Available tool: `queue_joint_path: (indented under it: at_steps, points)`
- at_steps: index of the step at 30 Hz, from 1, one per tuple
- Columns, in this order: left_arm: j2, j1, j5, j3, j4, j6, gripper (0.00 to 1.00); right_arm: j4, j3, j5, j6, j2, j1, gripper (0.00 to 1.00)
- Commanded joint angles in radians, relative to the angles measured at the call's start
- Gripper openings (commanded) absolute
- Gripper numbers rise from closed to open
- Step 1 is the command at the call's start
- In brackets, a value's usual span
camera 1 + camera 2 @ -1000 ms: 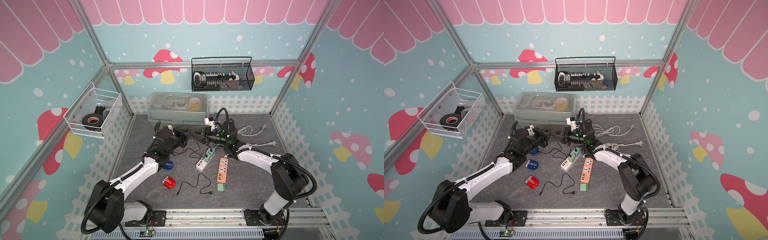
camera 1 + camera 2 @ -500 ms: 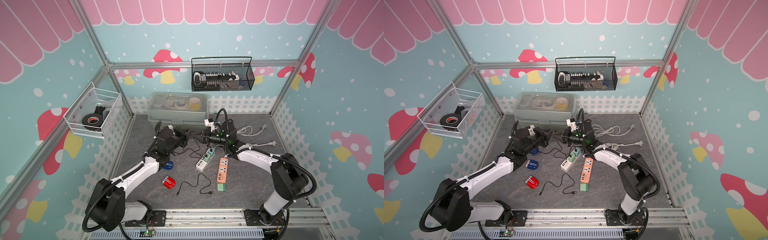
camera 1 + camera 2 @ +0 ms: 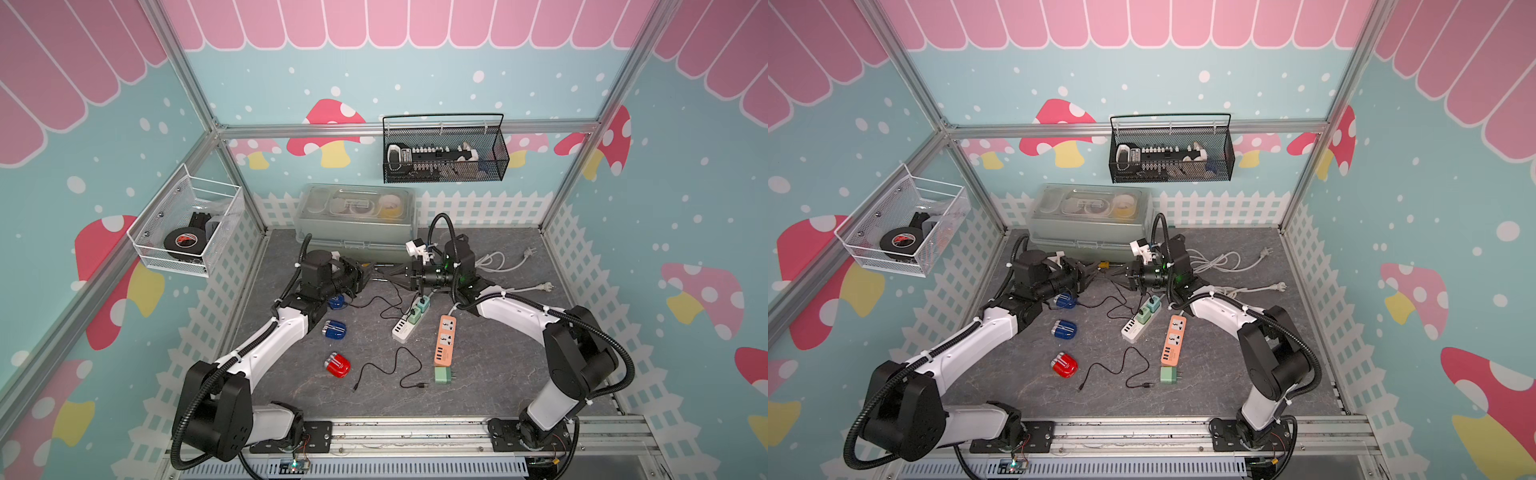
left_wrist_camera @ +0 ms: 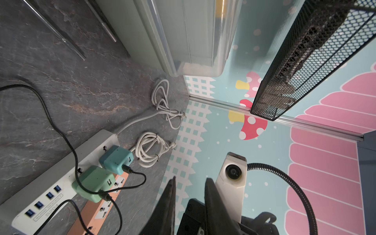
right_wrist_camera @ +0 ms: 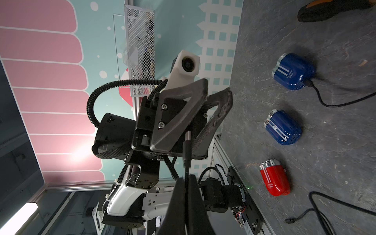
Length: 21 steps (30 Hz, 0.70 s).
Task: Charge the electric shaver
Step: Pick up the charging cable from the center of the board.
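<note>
- Left jaws have parted since a second ago. The right jaws, apart then, are now pressed together on the black cable (image 5: 186, 162) just behind its plug (image 5: 187, 140).
- Both sets of jaws meet nearly tip to tip above the tabletop (image 3: 478, 374), in front of the clear box (image 3: 355, 232). The plug points at the spread left jaws; I cannot tell whether it touches them.
- Three shavers lie on the tabletop on the left arm's side, apart from both jaws.
- Nearest them is a blue shaver (image 5: 293, 72), partly under the left wrist in both top views, with a separate cable (image 5: 329, 105) plugged into it.
- Further toward the front lie the second blue shaver (image 3: 334, 329) and then the red shaver (image 3: 337, 365).
</note>
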Motion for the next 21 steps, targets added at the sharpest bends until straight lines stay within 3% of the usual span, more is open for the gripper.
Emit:
queue_joint_path:
  at_steps: [1, 6, 10, 21]
  points:
    - [0.002, 0.001, 0.087, 0.035, -0.03, 0.038, 0.27, 0.011, 0.021, -0.03, -0.016, 0.011, -0.004, 0.0]
    - [-0.012, 0.002, 0.095, 0.017, -0.028, 0.028, 0.28, 0.012, 0.028, -0.03, -0.01, 0.032, -0.004, 0.0]
    - [-0.009, 0.003, 0.103, 0.009, -0.019, 0.018, 0.14, 0.017, 0.025, -0.051, -0.01, 0.037, -0.006, 0.0]
    - [-0.004, 0.003, 0.109, 0.007, -0.022, 0.023, 0.0, 0.035, 0.02, -0.051, 0.003, 0.043, -0.017, 0.0]
